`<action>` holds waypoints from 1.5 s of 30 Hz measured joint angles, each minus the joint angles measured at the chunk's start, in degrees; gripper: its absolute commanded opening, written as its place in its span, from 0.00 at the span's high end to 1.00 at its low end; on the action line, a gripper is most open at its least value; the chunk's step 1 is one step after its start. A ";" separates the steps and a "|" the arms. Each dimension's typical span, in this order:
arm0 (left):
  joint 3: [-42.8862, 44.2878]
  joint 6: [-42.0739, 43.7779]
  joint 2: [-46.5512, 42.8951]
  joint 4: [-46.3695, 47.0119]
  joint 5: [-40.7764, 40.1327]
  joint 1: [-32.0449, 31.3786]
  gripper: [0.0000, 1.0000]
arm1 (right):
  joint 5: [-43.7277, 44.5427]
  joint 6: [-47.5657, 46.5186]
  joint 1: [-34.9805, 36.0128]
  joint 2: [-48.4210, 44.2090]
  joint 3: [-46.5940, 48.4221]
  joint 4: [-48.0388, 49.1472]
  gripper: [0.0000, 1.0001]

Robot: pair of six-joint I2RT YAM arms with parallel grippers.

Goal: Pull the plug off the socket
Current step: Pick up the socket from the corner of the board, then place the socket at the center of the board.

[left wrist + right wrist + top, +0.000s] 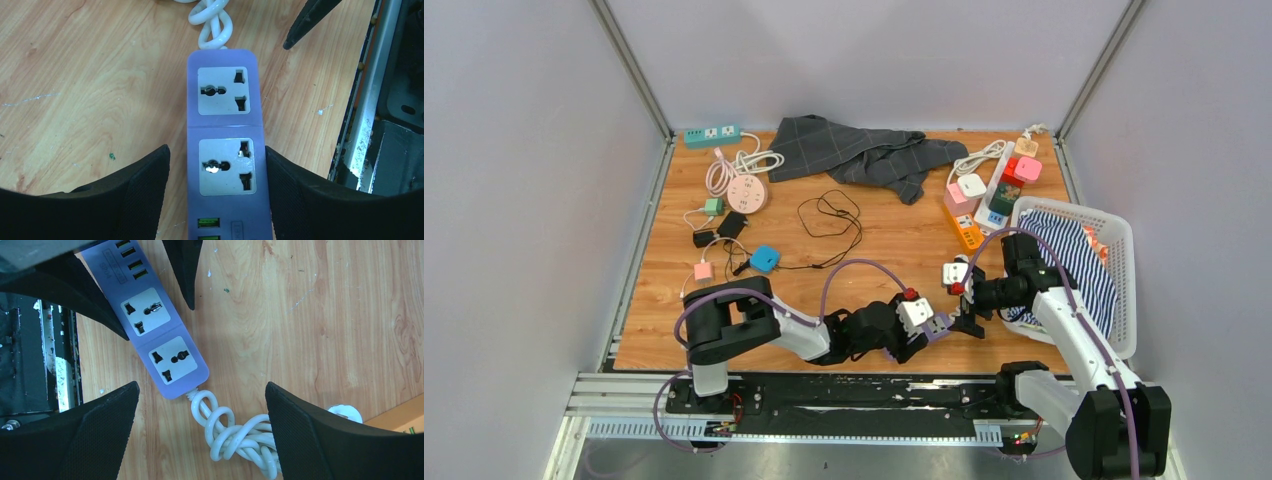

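Left pincer (pixel 217 150) stands open astride the purple power strip (pixel 225 131). One finger (pixel 145 195) is clear of the strip's long side, and the other finger (pixel 300 200) is just beside or touching the opposite side; which one I cannot tell. The strip lies flat on the table (pixel 75 75) by the middle of its near edge, close to the metal rail (pixel 365 125), with its knotted white cord (pixel 212 20) running away from the pincer. The right pincer (pixel 201 385) hangs open and empty above that cord end, gripping nothing. Both outlets (pixel 223 91) that show are bare, so no plug is seated here, and the task looks done or belongs to another socket. The strip is probably light, rigid plastic with smooth sides, so it would likely skate on the wood. Squeezing it across its long sides around the nearer outlet should pin it best. A plug would sit stiffly by friction and should be taken by its body, not its limp cord.
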 measured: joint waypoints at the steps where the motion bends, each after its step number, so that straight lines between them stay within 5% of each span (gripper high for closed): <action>1: 0.22 0.02 0.09 -0.20 0.02 -0.02 0.31 | 0.00 0.00 0.00 0.00 0.00 0.00 0.03; 8: 1.07 -0.04 0.87 -0.79 0.59 -0.07 0.51 | 0.00 0.00 0.00 0.00 0.00 0.00 0.03; 11: 1.22 0.24 1.03 -0.98 0.96 -0.11 0.69 | 0.00 0.00 0.00 0.00 0.00 0.00 0.03; 14: 1.27 0.22 1.03 -1.05 1.01 -0.11 0.99 | 0.00 0.00 0.00 0.00 0.00 -0.02 0.04; 25: -5.46 -8.07 -9.16 -3.21 -2.21 2.60 1.00 | -2.34 2.62 -0.81 -5.90 3.10 -1.18 0.00; 34: -12.98 -26.29 -28.87 -8.09 6.75 27.02 1.00 | -2.82 13.84 -1.81 -17.99 2.60 5.38 0.00; 41: -10.82 -28.33 -46.27 -22.75 2.08 40.87 1.00 | -2.16 16.72 -1.90 -15.74 1.77 7.54 0.00; 45: -4.72 -27.54 -48.63 -29.97 -1.05 47.60 1.00 | -2.01 16.61 -1.90 -15.78 1.09 7.58 0.00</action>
